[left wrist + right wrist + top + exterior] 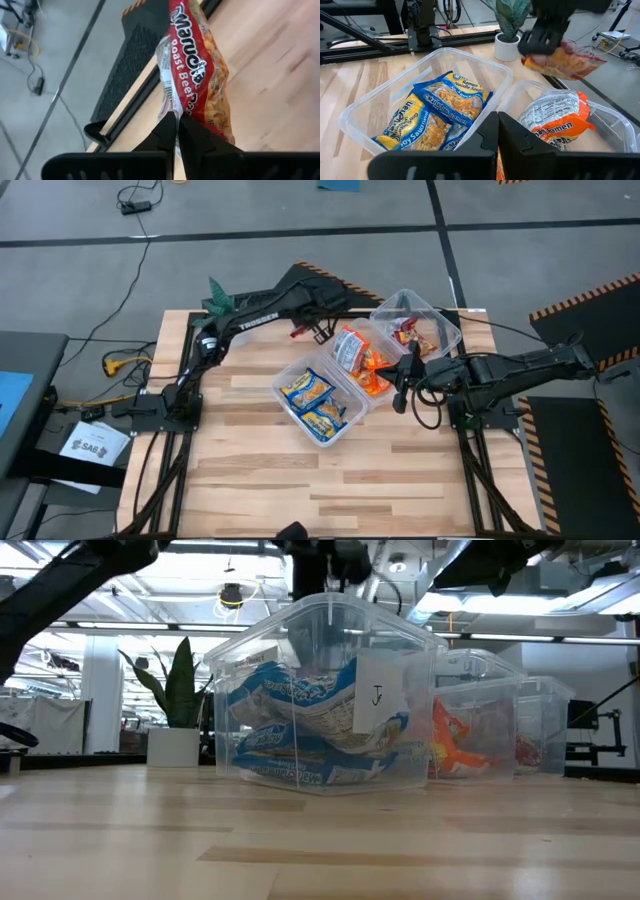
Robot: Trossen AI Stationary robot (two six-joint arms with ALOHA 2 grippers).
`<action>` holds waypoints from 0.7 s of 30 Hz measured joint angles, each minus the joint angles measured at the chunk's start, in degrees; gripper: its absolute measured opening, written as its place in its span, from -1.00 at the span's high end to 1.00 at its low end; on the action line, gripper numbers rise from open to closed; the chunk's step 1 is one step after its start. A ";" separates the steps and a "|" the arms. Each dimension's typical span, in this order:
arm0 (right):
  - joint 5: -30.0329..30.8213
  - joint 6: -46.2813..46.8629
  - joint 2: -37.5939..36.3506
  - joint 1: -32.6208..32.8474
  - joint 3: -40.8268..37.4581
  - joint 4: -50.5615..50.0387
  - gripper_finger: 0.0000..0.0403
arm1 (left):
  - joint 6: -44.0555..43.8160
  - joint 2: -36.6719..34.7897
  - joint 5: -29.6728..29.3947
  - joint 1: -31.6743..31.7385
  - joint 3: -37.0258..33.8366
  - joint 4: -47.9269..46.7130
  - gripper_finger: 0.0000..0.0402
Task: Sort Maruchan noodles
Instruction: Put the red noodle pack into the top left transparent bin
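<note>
My left gripper [316, 331] hangs over the table's far edge, shut on a dark red Maruchan roast beef packet [200, 65], which also shows in the right wrist view [570, 61]. Three clear tubs stand in a slanting row. The nearest tub [318, 406] holds blue-and-yellow packets [432, 117]. The middle tub holds orange packets [358, 360]. The farthest tub [418, 323] holds red-brown packets. My right gripper [400, 392] is shut with nothing in it and hovers beside the orange tub's right side. My left gripper pinches the red packet at its silvery side edge [169, 102], near one end, between the two fingers. The fingers slant down from the table's left. The packet sticks out beyond the fingertips, lifted clear of the table and the tubs.
A small potted plant [218, 298] stands at the far left corner. Bare wooden tabletop [330, 480] lies in front of the tubs and to their left. The nearest tub bears a white label [378, 692] on its near wall.
</note>
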 joint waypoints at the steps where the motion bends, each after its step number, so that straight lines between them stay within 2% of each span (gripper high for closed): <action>1: 0.00 -0.03 0.00 0.00 0.00 -0.09 0.87 | 0.30 -0.68 0.06 -0.45 -0.10 0.48 1.00; 6: 0.02 -1.53 -0.03 0.02 -0.05 -0.31 0.87 | 1.98 -4.70 0.23 -1.35 1.00 1.66 1.00; 13: 1.28 -4.15 -1.72 0.00 -0.07 -2.11 0.87 | 4.67 -11.25 2.68 -2.89 0.98 8.47 1.00; 16: 1.40 -4.24 -3.80 0.00 -0.07 -2.95 0.87 | 6.38 -12.71 5.32 -3.10 0.98 13.38 1.00; 21: 1.41 -4.09 -8.72 0.11 -0.07 -5.09 0.87 | 9.51 -12.83 13.49 -3.06 0.96 23.88 1.00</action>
